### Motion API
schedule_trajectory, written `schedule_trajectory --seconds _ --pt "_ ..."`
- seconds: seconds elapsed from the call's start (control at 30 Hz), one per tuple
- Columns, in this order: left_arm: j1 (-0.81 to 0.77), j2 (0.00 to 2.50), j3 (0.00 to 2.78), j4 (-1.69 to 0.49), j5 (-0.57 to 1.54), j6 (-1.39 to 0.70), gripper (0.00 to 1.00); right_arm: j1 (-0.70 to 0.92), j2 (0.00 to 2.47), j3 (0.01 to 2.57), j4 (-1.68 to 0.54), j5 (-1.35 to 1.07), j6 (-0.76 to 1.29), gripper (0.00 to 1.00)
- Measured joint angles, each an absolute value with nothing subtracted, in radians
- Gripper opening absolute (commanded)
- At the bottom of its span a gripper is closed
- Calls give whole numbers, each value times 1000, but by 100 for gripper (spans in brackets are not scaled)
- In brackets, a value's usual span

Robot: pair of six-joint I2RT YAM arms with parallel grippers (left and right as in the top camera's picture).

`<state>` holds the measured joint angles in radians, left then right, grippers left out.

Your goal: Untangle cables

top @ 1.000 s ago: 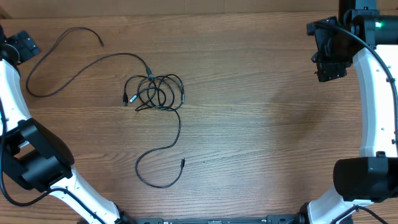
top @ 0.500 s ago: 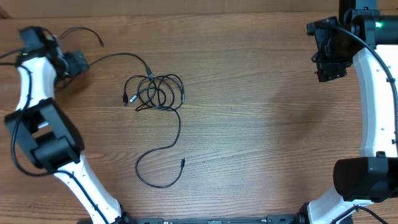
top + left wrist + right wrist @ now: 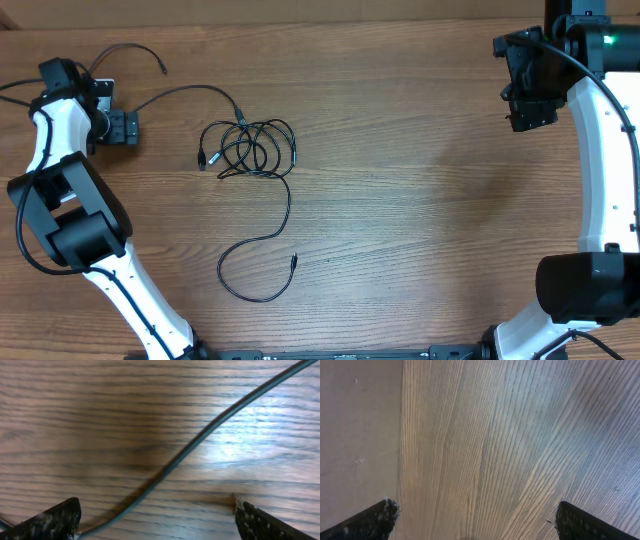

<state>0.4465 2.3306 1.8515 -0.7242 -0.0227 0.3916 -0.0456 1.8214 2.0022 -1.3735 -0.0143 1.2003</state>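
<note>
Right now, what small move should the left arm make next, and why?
Probably lower and close on the loose strand. The left jaws stand open with that strand passing between them in the wrist view, and it leads to the tangled bundle, so pulling it may loosen the knot.

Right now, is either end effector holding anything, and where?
Nothing. The left end effector is open above a cable; the right end effector is open too.

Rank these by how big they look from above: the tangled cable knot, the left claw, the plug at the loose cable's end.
Largest: cable knot.
Then the left claw.
Smallest: the plug, a tiny tip.
</note>
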Motion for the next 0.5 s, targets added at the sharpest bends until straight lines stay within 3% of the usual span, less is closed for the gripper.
schedule_trajectory --seconds 0.4,0.5 --pt "519 2331 1813 -675 112 440 93 -46 1821 2002 -1374 -15 1200 100" --pt "536 2330 1806 -669 137 437 83 -46 1821 2002 -1374 -14 1200 100"
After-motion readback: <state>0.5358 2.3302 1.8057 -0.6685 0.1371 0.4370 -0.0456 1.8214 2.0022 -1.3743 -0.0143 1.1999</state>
